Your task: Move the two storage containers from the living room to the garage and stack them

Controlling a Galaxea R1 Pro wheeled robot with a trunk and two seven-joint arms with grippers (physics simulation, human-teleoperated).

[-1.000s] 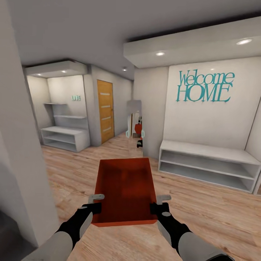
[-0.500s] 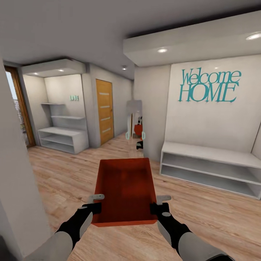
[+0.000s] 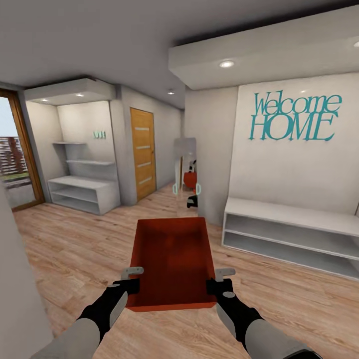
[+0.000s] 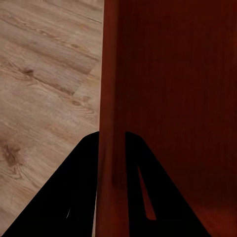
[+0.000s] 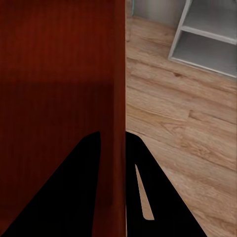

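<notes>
Clamping opposite side walls, left gripper and right gripper carry the storage container, long axis toward twelve o'clock.

a light wood plank floor is being seen across the whole room. a long low white shelf unit is being carried on it against the right wall, under the lettering, and a second white shelf unit is being carried on it in the far left alcove. a tall narrow mirror is being stood on the floor at the wall's corner. the planks are also being shown in both wrist views.
</notes>
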